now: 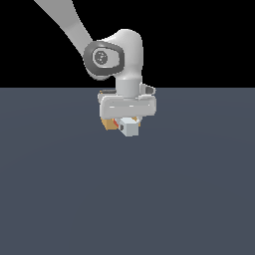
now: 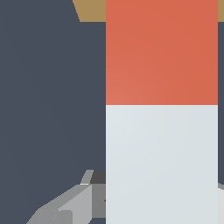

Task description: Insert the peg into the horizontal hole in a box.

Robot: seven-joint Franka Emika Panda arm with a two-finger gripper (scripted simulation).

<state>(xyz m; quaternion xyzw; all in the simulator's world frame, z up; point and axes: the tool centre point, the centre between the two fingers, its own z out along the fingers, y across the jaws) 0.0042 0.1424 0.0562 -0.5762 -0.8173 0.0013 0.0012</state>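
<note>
A: How will the peg (image 2: pixel 162 109) handle?

B: It looks like a rigid square-section bar with flat faces, so it should not bend or crush. Flat sides give the fingers a sure seat, though a smooth block can pivot if pinched at one spot. It is likely light.

A: Where is it held?

B: On the white half. In the wrist view a grey finger (image 2: pixel 74 203) sits against the white side, and the gripper (image 1: pixel 128 122) is clamped on the peg there. That leaves the red-orange half free to enter first, which seems the sensible hold.

A: Where is the peg now?

B: Under the wrist, off the floor as far as the exterior view tells, with its white end face toward the camera. The box (image 1: pixel 107 122) shows as a tan sliver just behind it, on the exterior view's left of the gripper.

A: And its long axis?

B: Roughly level, running from the white end toward the box. In the wrist view the red-orange half reaches the box (image 2: pixel 92 11)'s tan edge, so the tip points at the box.

A: Is it in the hole?

B: That cannot be told; the hole is hidden in both views.
</note>
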